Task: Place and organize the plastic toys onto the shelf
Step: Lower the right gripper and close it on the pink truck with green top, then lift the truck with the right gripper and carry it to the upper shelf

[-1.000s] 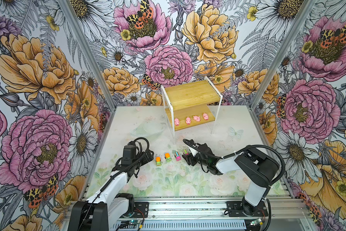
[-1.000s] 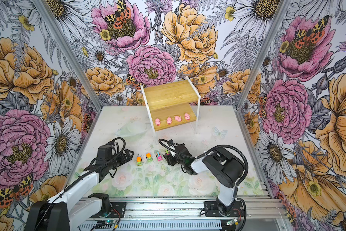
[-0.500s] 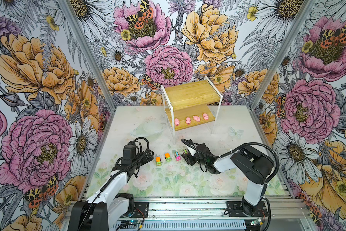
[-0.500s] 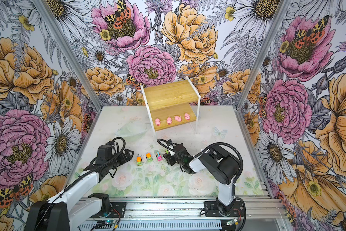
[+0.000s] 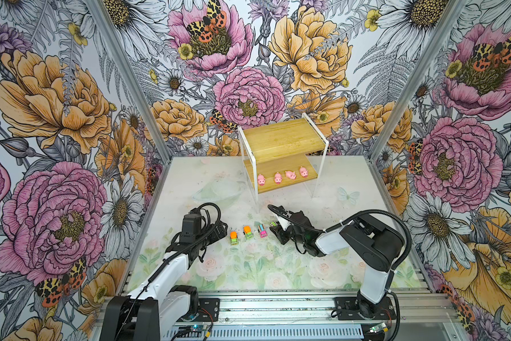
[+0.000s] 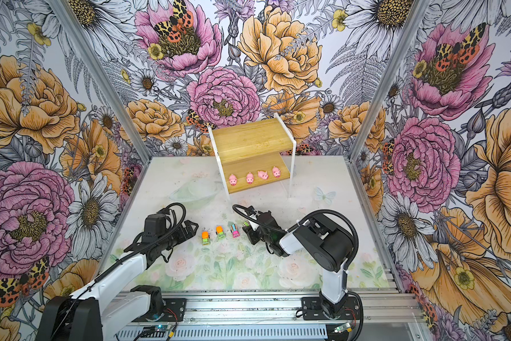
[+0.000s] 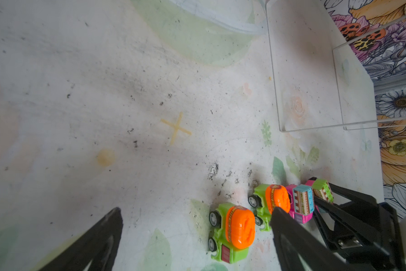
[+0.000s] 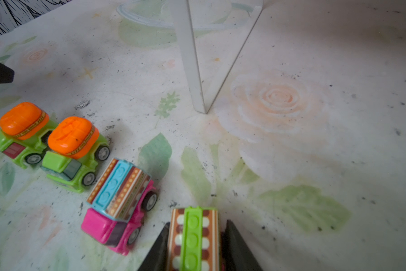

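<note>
**A scuffed floral bench, and a thin pinch on a toy with wheels**

The flower-printed bench (image 5: 189,183) lies in front of the shelf (image 5: 281,138), which stands against the back wall. Four pink pigs (image 5: 277,178) are lined along its lower board, and nothing sits on the upper one. All four trucks are down on the bench, in a row just short of the shelf's front leg (image 8: 192,70).

My right claw (image 8: 196,224) is clamped on the green-topped truck (image 8: 193,237), the one closest to that leg. My fingers (image 8: 157,248) press its two flanks. My left claw (image 7: 196,208) is spread wide and holds nothing. It hovers at the end of the row farthest from the shelf, by an orange-topped truck (image 7: 235,231).

What worries me:
- **The grip:** the flanks look like smooth plastic, so I judge the truck could squirt out forward as I lift.
- **The neighbour:** the blue-topped truck (image 8: 121,190) sits just beside my catch, and a sideways swing would knock it rolling.
- **The shelf:** a flat path would clip the white leg, and a low approach would sweep the pigs off the lower board.
- **The release:** set down tilted, the truck may roll off the board.
</note>
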Controlling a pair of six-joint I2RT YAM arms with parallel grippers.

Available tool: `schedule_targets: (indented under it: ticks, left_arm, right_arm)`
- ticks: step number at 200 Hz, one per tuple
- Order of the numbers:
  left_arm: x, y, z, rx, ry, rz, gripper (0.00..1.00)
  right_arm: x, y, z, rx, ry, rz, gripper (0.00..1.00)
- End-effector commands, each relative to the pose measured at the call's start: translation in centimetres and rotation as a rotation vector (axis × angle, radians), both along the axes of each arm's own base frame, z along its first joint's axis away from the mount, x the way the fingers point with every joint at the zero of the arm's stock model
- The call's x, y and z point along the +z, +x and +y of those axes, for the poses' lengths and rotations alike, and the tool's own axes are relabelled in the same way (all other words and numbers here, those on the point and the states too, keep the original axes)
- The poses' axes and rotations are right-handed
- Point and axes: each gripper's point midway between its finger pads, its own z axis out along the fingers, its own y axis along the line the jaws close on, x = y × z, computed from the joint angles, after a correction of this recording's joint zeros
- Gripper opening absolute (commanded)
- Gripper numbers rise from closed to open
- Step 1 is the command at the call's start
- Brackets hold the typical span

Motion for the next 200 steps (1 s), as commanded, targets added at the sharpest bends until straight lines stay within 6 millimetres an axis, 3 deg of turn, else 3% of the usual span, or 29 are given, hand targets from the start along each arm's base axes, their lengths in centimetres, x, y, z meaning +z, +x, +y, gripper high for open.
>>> schedule_targets:
  ticks: [1, 55, 72, 108, 160, 174, 200]
  left_arm:
    - [1.0, 0.8, 0.0, -0.006, 0.018, -0.030, 0.99]
    - [1.0, 0.8, -0.1, -0.009, 0.017, -0.030, 0.99]
    - [1.0, 0.8, -0.1, -0.011, 0.018, -0.030, 0.99]
    - [1.1, 0.9, -0.2, -0.015, 0.017, -0.035, 0.99]
    - [1.0, 1.0, -0.4, -0.029, 0.016, -0.031, 0.99]
    - [1.0, 1.1, -0.4, -0.031, 0.016, -0.032, 0.99]
    - [1.0, 1.1, -0.4, -0.035, 0.016, -0.032, 0.99]
  right_arm:
    - [2.8, 0.3, 0.1, 0.009, 0.065, -0.039, 0.35]
    - [9.0, 0.4, -0.9, 0.021, 0.150, -0.055, 0.30]
    - [12.1, 0.4, -1.4, 0.021, 0.167, -0.074, 0.30]
    - [20.9, 1.2, -3.3, -0.010, 0.180, -0.163, 0.30]
    - [32.7, 6.6, -8.4, -0.160, 0.225, -0.297, 0.30]
    - [34.7, 8.4, -9.4, -0.201, 0.231, -0.320, 0.30]
    - [36.7, 12.1, -10.4, -0.248, 0.221, -0.324, 0.29]
